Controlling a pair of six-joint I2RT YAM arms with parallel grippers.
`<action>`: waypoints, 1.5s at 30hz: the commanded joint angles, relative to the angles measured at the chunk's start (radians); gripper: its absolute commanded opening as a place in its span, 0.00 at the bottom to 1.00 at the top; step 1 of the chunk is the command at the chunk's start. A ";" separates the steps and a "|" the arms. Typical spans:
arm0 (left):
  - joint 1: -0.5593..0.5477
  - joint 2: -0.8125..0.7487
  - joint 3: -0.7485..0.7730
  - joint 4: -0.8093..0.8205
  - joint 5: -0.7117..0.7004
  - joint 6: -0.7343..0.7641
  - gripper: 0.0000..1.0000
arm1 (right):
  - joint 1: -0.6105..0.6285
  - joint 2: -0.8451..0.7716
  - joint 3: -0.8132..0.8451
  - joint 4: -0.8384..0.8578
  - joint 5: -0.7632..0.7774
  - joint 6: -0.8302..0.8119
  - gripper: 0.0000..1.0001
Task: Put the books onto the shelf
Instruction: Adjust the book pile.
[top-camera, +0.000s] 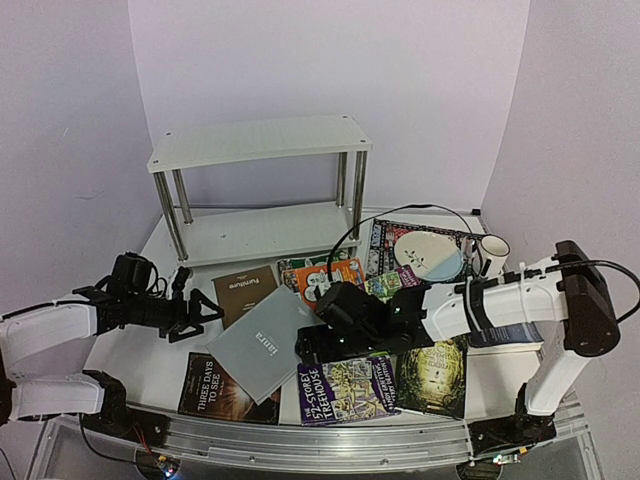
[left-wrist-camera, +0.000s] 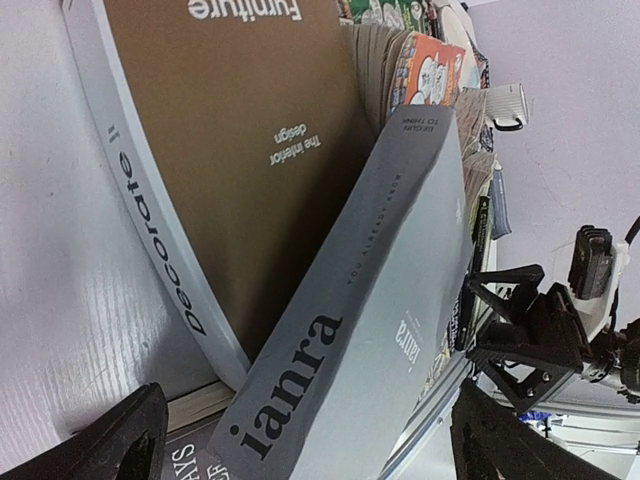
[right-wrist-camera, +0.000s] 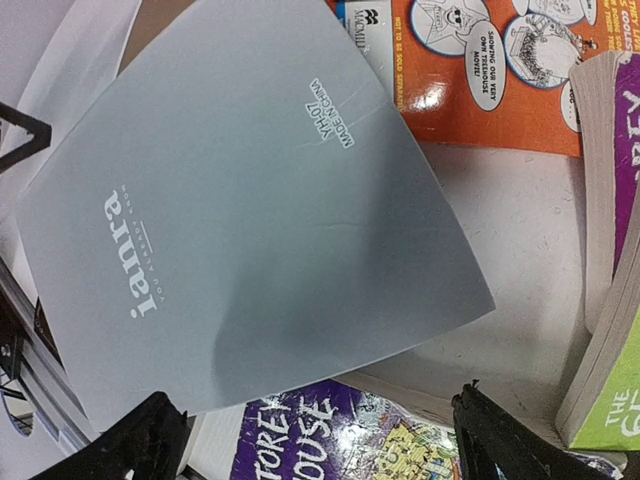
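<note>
The white two-tier shelf (top-camera: 260, 190) stands at the back with nothing on it. Books lie spread in front of it. The grey "ianra" book (top-camera: 262, 343) lies tilted on other books, beside the brown one (top-camera: 245, 290) and "Three Days to See" (top-camera: 210, 385). My left gripper (top-camera: 208, 315) is open at the grey book's left corner; the wrist view shows its spine (left-wrist-camera: 370, 320) between the fingers, with the brown "Furniture" book behind. My right gripper (top-camera: 312, 345) is open over the grey book's (right-wrist-camera: 250, 220) right edge and the purple Treehouse book (right-wrist-camera: 300, 425), holding nothing.
An orange Treehouse book (top-camera: 335, 275), a dark green book (top-camera: 432, 375) and other paperbacks lie right of centre. A patterned placemat with a plate (top-camera: 428, 252) and a white mug (top-camera: 492, 250) sit at the back right. A metal rail (top-camera: 330, 440) runs along the near edge.
</note>
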 joint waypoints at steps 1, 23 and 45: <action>-0.003 -0.027 -0.033 0.054 0.023 -0.016 1.00 | 0.002 0.050 0.041 0.009 0.027 0.054 0.92; -0.003 -0.125 -0.080 0.166 -0.107 -0.100 1.00 | -0.045 0.174 0.367 -0.044 0.082 -0.143 0.97; -0.003 -0.114 -0.122 0.128 -0.026 -0.136 1.00 | -0.028 0.205 0.277 -0.024 -0.089 -0.031 0.80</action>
